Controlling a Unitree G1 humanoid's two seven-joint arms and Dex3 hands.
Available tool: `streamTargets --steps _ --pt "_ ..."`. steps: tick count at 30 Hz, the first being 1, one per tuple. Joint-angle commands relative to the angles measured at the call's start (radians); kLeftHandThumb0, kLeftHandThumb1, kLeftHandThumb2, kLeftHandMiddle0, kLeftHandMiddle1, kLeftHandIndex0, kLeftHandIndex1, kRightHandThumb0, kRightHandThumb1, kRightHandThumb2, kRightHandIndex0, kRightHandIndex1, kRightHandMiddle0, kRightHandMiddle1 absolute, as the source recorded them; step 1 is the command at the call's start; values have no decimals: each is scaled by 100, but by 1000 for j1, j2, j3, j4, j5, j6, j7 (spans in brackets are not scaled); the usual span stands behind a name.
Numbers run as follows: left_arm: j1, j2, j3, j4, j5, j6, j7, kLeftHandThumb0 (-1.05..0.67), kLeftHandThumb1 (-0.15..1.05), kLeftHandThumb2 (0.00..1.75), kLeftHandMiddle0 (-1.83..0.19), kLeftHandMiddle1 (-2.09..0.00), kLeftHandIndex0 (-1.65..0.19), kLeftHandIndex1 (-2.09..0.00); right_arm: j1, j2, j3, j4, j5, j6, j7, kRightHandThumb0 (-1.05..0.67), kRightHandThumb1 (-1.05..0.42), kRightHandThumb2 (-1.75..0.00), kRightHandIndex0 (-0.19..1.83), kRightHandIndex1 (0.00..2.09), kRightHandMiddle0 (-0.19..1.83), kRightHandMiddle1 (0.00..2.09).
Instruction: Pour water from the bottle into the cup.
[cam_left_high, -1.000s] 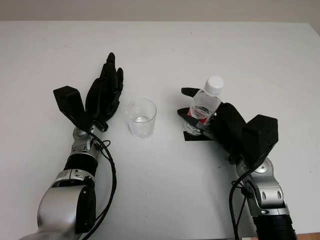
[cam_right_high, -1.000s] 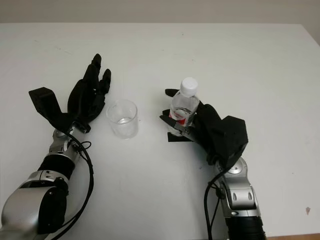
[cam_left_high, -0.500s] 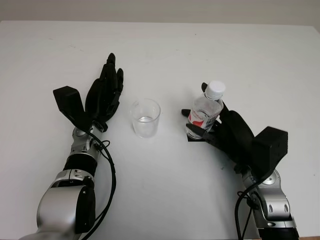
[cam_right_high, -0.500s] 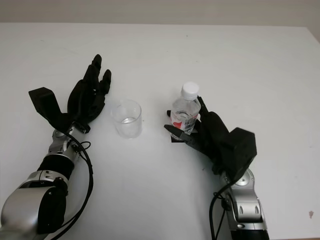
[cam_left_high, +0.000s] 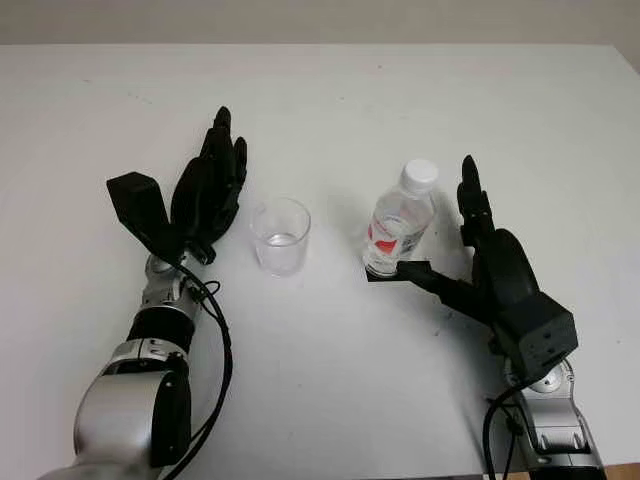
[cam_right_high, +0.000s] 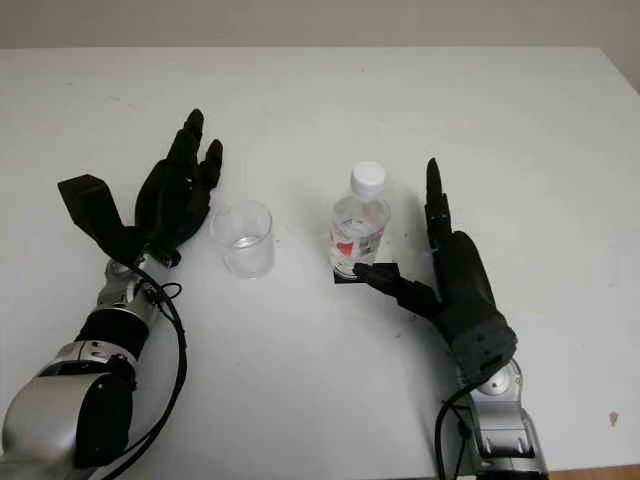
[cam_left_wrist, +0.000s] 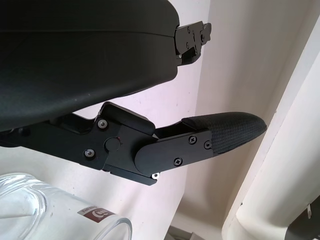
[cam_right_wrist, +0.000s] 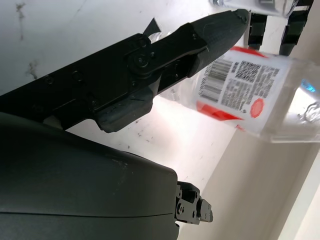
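Observation:
A clear water bottle (cam_left_high: 400, 218) with a white cap and a red label stands upright on the white table (cam_left_high: 330, 380), right of centre. Its label (cam_right_wrist: 245, 90) also appears in the right wrist view. My right hand (cam_left_high: 437, 222) is open just to the right of the bottle, its thumb reaching toward the bottle's base and its fingers pointing away from me. I cannot tell whether the thumb touches the bottle. A clear cup (cam_left_high: 280, 235) with a little water stands left of the bottle. My left hand (cam_left_high: 218, 165) is open just left of the cup (cam_left_wrist: 30, 215).
A small black square marker (cam_left_high: 384, 275) lies under the bottle's base. The table's far edge (cam_left_high: 320, 43) meets a grey wall.
My right hand has let go of the bottle, opened and drawn back to its right. The bottle now stands upright on its own. The left hand and the cup have barely moved.

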Motion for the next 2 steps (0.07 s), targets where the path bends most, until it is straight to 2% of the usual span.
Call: streamTargets --steps 1,2 --pt "4 1 5 -7 -5 -3 0 -83 105 66 19 0 19 0 2 4 5 -33 20 3 15 -105 -95 -6 -19 0 -19 0" --pt "6 1 4 -9 -4 -4 2 -83 105 66 19 0 19 0 1 9 7 -39 45 8 32 -105 -94 -5 -19 0 -19 0"
